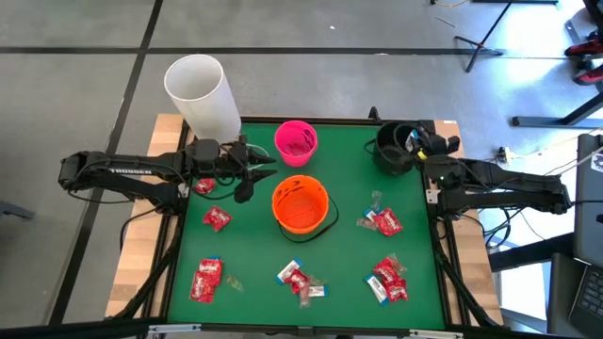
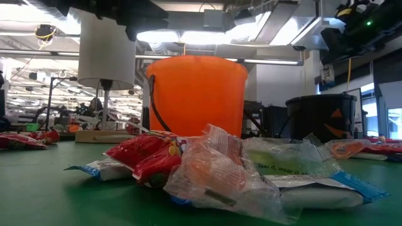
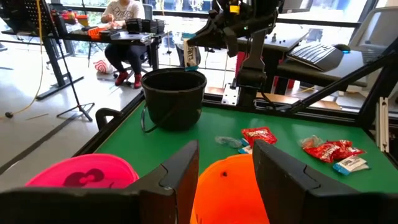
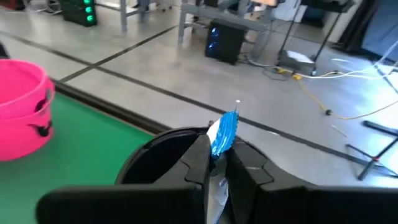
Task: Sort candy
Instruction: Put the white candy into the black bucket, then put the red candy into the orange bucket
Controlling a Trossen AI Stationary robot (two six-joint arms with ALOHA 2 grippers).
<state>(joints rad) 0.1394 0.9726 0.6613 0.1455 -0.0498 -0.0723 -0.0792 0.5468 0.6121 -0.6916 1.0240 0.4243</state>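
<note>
Heaps of candy in red wrappers lie on the green table (image 1: 349,169): one at the left (image 1: 217,218), one near the front (image 1: 300,281), one at the right (image 1: 382,222). My right gripper (image 4: 221,163) hovers over the black bucket (image 1: 394,149) at the far right, shut on a white-and-blue wrapped candy (image 4: 221,138). My left gripper (image 3: 227,165) hangs open and empty between the pink bucket (image 1: 296,139) and the orange bucket (image 1: 301,205), at their left. My right gripper pinches the white-and-blue candy between its two fingers (image 4: 203,163). The wrapper's blue end (image 4: 226,127) sticks out past the fingertips. The fingers come from the table's right side, slanting a little downward. The candy is lifted clear above the black bucket's opening (image 4: 155,155).
A white cylinder (image 1: 201,92) stands at the table's far left corner. More candy lies at the near left (image 1: 207,280), the near right (image 1: 389,281) and under my left arm (image 1: 204,186). In the left wrist view a person sits at a desk beyond the table.
</note>
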